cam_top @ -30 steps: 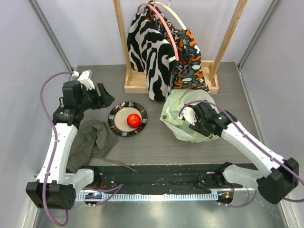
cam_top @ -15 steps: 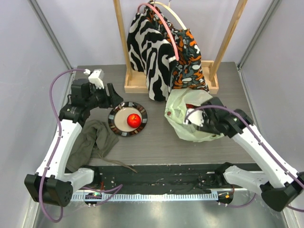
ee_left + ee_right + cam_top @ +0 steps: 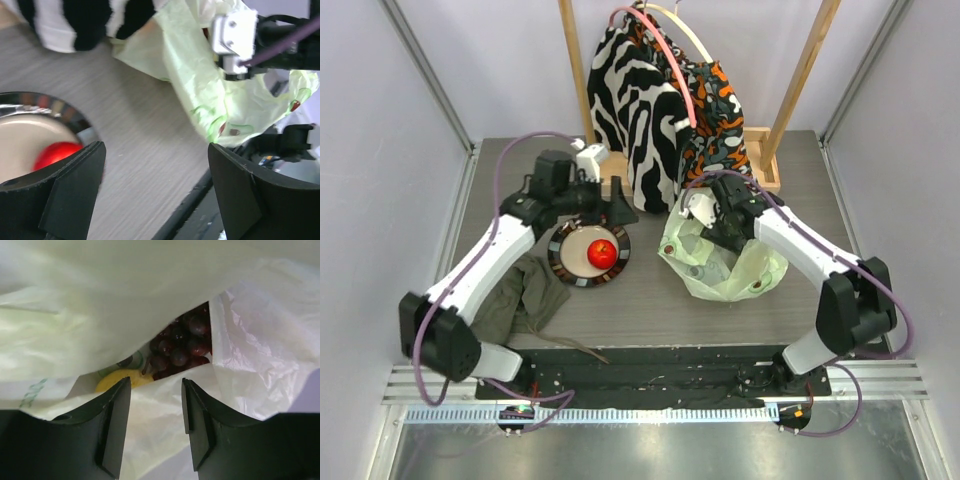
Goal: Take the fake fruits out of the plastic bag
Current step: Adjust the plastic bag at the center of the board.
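**Fruit unloading, early stage: I count one fruit out and at least two left inside.**
On the tabletop (image 3: 650,300), the plastic bag (image 3: 725,270) lies right of centre with its mouth turned up and toward the front edge of the table, while the plate (image 3: 560,262) sits well apart to its left. My right end effector (image 3: 156,425) is poised at the bag mouth, fingers moderately parted with only loose film near them and no fruit held. My left end effector (image 3: 155,150) is spread wide and empty, over the stretch between plate and bag. The red apple (image 3: 602,253) rests alone on the plate, so that step I judge done. Through the opening, the right wrist view shows the dark grape bunch (image 3: 180,347) and, beside it, a yellow fruit (image 3: 117,381). Any other fruits are hidden by the folds, so I cannot tell how many remain.
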`<state>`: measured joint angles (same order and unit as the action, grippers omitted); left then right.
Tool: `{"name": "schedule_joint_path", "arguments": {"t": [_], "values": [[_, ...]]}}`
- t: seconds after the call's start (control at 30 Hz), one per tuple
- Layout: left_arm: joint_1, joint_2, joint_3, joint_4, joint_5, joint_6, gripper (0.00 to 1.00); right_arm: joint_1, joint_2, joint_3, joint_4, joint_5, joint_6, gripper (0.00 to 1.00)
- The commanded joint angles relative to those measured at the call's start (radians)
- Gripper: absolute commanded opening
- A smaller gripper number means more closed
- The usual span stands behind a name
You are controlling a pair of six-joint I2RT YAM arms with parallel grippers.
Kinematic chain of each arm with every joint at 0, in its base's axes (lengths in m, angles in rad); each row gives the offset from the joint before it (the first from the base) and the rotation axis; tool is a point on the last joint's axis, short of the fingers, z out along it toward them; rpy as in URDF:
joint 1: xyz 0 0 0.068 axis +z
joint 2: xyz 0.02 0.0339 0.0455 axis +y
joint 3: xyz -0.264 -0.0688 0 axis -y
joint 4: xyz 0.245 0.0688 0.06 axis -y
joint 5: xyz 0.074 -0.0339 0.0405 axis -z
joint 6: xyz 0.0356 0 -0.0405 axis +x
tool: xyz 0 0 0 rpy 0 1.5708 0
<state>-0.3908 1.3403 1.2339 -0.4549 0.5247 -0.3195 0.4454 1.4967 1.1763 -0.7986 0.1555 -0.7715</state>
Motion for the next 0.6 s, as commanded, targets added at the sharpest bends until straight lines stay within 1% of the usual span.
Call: {"name": "schedule_joint_path", "arguments": {"t": [0.0, 0.03, 0.07, 0.1, 0.17, 0.23, 0.3, 0.33, 0.37, 0.4, 0.43, 0.47, 0.5, 0.53, 0.57], "values": [[-0.066, 0.149, 0.085, 0.11, 0.084, -0.168, 0.89, -0.08, 0.056, 0.055, 0.07, -0.069, 0.136, 0.52], [-0.08, 0.213, 0.113, 0.143, 0.106, -0.179, 0.89, -0.1, 0.059, 0.059, 0.071, -0.091, 0.149, 0.52], [-0.097, 0.238, 0.13, 0.154, 0.113, -0.182, 0.93, -0.109, 0.065, 0.06, 0.072, -0.102, 0.178, 0.53], [-0.136, 0.258, 0.147, 0.163, 0.118, -0.173, 0.93, -0.119, 0.066, 0.062, 0.068, -0.111, 0.192, 0.53], [-0.18, 0.31, 0.191, 0.167, 0.12, -0.15, 0.93, -0.132, 0.066, 0.065, 0.049, -0.128, 0.227, 0.53], [-0.244, 0.345, 0.234, 0.098, 0.04, -0.089, 0.93, -0.139, 0.063, 0.06, 0.036, -0.139, 0.242, 0.53], [-0.302, 0.391, 0.245, 0.07, -0.001, -0.063, 0.93, -0.143, 0.057, 0.043, 0.035, -0.143, 0.256, 0.54], [-0.319, 0.402, 0.248, 0.056, -0.044, -0.049, 0.91, -0.142, 0.059, 0.036, 0.036, -0.178, 0.259, 0.54], [-0.351, 0.427, 0.257, 0.044, -0.078, -0.04, 0.86, -0.143, 0.062, 0.02, 0.036, -0.177, 0.265, 0.54], [-0.361, 0.434, 0.257, 0.033, -0.084, -0.029, 0.63, -0.143, 0.069, 0.011, 0.039, -0.169, 0.271, 0.54], [-0.368, 0.438, 0.256, 0.024, -0.091, -0.009, 0.49, -0.143, 0.073, 0.002, 0.035, -0.16, 0.271, 0.54], [-0.376, 0.435, 0.248, 0.016, -0.115, -0.007, 0.31, -0.157, 0.073, -0.016, 0.03, -0.111, 0.265, 0.54], [-0.373, 0.418, 0.24, 0.012, -0.136, -0.007, 0.03, -0.171, 0.059, -0.027, 0.026, -0.096, 0.258, 0.54], [-0.373, 0.405, 0.227, 0.006, -0.187, -0.006, 0.0, -0.187, 0.047, -0.039, -0.002, -0.088, 0.223, 0.54], [-0.372, 0.39, 0.213, 0.007, -0.196, 0.005, 0.0, -0.207, 0.033, -0.071, -0.016, -0.083, 0.201, 0.53]]}}
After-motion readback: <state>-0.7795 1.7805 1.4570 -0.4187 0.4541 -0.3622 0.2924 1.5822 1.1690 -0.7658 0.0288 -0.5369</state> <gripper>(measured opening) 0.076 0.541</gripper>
